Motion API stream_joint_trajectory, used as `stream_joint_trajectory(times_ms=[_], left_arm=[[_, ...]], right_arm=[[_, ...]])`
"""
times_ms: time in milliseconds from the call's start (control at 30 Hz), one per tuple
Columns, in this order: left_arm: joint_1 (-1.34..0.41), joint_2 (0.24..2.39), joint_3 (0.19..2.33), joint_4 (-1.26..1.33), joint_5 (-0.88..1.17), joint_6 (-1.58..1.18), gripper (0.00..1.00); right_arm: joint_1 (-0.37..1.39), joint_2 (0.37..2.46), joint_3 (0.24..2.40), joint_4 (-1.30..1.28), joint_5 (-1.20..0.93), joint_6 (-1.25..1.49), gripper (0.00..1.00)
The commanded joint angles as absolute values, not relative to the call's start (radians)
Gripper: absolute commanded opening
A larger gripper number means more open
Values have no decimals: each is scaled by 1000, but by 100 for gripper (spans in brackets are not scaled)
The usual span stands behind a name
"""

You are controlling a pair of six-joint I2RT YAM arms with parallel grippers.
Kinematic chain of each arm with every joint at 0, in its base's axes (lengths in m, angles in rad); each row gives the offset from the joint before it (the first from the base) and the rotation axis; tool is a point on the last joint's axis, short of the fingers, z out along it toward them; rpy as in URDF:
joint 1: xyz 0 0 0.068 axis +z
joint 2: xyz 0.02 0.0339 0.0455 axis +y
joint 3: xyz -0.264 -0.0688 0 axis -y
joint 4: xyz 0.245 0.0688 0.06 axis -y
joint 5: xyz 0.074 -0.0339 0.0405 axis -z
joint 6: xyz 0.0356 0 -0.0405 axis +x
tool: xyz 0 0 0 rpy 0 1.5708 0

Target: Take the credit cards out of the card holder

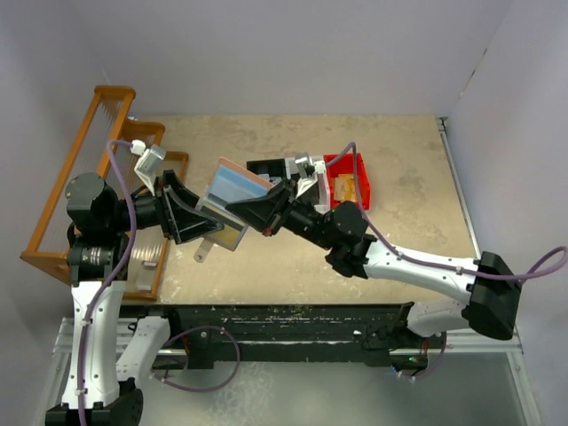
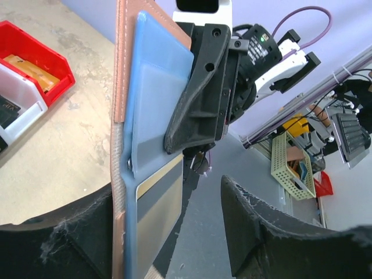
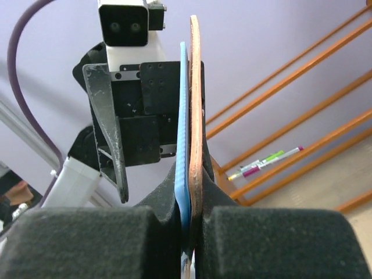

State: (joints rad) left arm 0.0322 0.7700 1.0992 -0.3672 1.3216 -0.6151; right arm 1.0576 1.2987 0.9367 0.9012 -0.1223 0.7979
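Right pincer (image 3: 189,216) clamped hard on holder (image 3: 196,104), black foam-faced fingers pinching one edge. Holder shows edge-on there: thin salmon leather-like skin, pale blue lining against it, both slightly bowed. It is held roughly flat in the air over the middle of the table (image 1: 426,195), clear of the mottled beige top.

Left pincer (image 2: 165,187) wide, jaws well apart. Holder's other end is between its fingers (image 2: 273,244), close against one of them; contact unclear. Finger padding black and rough, fuzz fraying at the edges.

Left wrist view gives the holder's inside: smooth, cloudy blue pocket sheet with rounded corners, stitched salmon border beside it. Striped card (image 2: 157,203) sits in the holder below that sheet: flat rectangle, cream band, grey stripe, dull pale face beneath.

Red bin (image 1: 358,165), glossy plastic, open-topped, sits toward the table's far edge, right of centre. Tan-orange card (image 1: 344,188) lies flat inside it. White bin (image 2: 26,96) and black bin (image 1: 266,167) stand in a row on its left. Rack (image 1: 114,91) of orange wood, slim rails, runs along the left edge.
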Motion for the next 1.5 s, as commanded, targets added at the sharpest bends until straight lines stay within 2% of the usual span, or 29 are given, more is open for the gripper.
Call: stream_joint_trajectory(times_ms=[0,233,433,533,800,833,867,967,1067,1200,1267,1467], left_arm=[[34,760,1063,-214,1287,-786,64],[34,722,1008,-104,1301,-914,44],[33,704,983,15,1298,-1027,22],[34,704,980,20,1300,-1039,18],[34,692,947,99,1311,-1100,20],[34,693,941,106,1313,-1104,19],[34,695,938,109,1318,-1103,16],[34,708,939,100,1336,-1086,10],[34,727,981,-32,1349,-963,7],[34,764,1078,-319,1349,-678,4],[34,783,1120,-434,1348,-549,4],[34,831,1213,-660,1367,-348,4]], right_arm=[[1099,1305,937,1195,11,823,0],[1143,1259,828,1367,180,764,0],[1176,1284,830,1411,206,751,0],[1189,1302,830,1428,210,753,0],[1206,1339,808,1480,231,779,0],[1206,1340,807,1478,233,782,2],[1206,1341,807,1474,235,783,7],[1202,1312,790,1413,191,791,37],[1126,1210,769,1252,105,811,55],[952,1144,845,965,-259,839,60],[904,1154,948,802,-463,785,61],[891,1297,1273,257,-674,547,61]])
